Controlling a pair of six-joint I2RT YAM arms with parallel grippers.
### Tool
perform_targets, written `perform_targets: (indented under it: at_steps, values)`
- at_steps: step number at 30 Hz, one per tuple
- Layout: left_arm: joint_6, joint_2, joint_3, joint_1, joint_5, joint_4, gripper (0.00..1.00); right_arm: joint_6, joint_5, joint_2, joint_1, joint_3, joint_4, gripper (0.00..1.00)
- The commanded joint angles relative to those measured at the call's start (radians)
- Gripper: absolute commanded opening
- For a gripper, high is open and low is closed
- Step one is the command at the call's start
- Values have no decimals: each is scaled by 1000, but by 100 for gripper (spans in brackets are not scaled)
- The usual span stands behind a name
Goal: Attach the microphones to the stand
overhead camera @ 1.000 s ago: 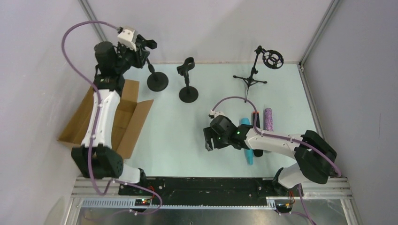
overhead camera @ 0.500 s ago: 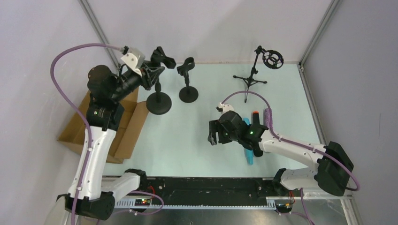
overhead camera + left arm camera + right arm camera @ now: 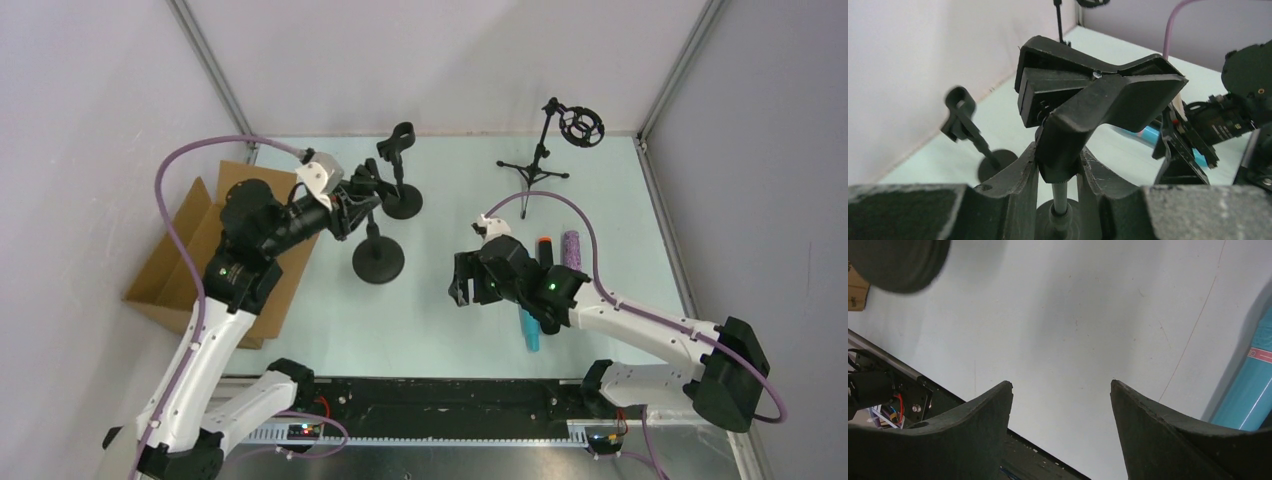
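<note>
My left gripper (image 3: 366, 198) is shut on the neck of a black round-base stand (image 3: 378, 262), just under its clip (image 3: 1098, 95). In the left wrist view the fingers (image 3: 1020, 172) squeeze that neck from both sides. The stand tilts, its base hanging over the table's middle. My right gripper (image 3: 460, 281) is open and holds nothing (image 3: 1061, 385). It hovers right of that base. Behind the right wrist lie the microphones: a light blue one (image 3: 528, 330), a black one with an orange-red end (image 3: 543, 246) and a purple glitter one (image 3: 571, 250). All three are partly hidden by the arm.
A second round-base stand (image 3: 402, 201) with a clip stands at the back centre. A tripod stand (image 3: 534, 171) with a ring mount (image 3: 581, 125) is at the back right. An open cardboard box (image 3: 190, 250) sits at the left edge.
My left arm has carried the round-base stand from the back left corner toward the table's middle. The right gripper has shifted slightly right and back, still open.
</note>
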Motion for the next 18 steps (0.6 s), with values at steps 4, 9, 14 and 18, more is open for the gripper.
perform_targets:
  at_steps: [4,9,14,18]
  values:
    - [-166,29,-27,-42,-24,67,0,15,23,-18,-10,-11,-1,76]
    - [-207,51,-65,-78,-38,90,0,18,11,-21,-19,-29,13,76]
    - [-320,62,-154,-87,-67,177,0,19,-7,-15,-28,-37,26,76]
    - [-316,55,-217,-127,-121,213,0,20,-22,-11,-39,-36,38,76]
